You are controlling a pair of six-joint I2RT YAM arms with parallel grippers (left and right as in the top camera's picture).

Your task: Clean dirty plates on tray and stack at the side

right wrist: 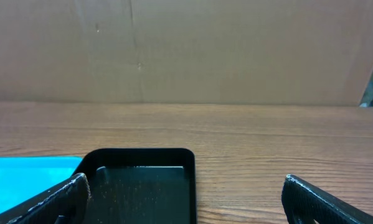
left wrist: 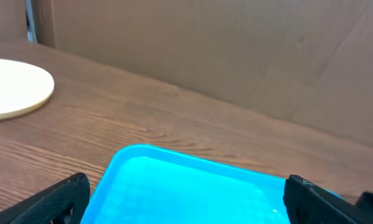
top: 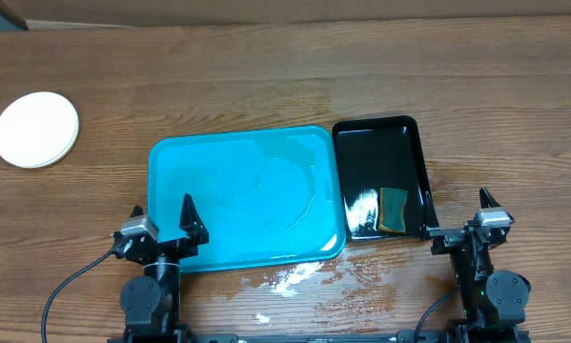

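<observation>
Two arms sit folded low at the near edge of the table [top: 266,76]. The left gripper [top: 161,217] hovers over the near left corner of the tray [top: 171,191], fingers spread wide and holding nothing; in its wrist view both dark fingertips [left wrist: 61,196] frame the tray's far rim. The right gripper [top: 457,214] sits just off the near right corner of the black tray [top: 404,133], its jaws likewise wide apart and empty, pointing away across the table.

A wet patch of pale droplets [top: 285,276] lies on the wood just in front of the turquoise tray's near rim. The glossy black tray touches the turquoise tray's right side, and a sponge [top: 394,210], green with a yellowish edge, lies in its near half. A cardboard wall [left wrist: 236,50] closes off the far side of the table.

The plates [top: 36,130] lie stacked at the far left of the table, well apart from the tray. The top face is a plain creamy white, with a paler rim peeking out at the lower right; how many are in the stack cannot be told. The tray lies at the middle of the table, turquoise, with a faint wet sheen and a curved water line across its right half.
</observation>
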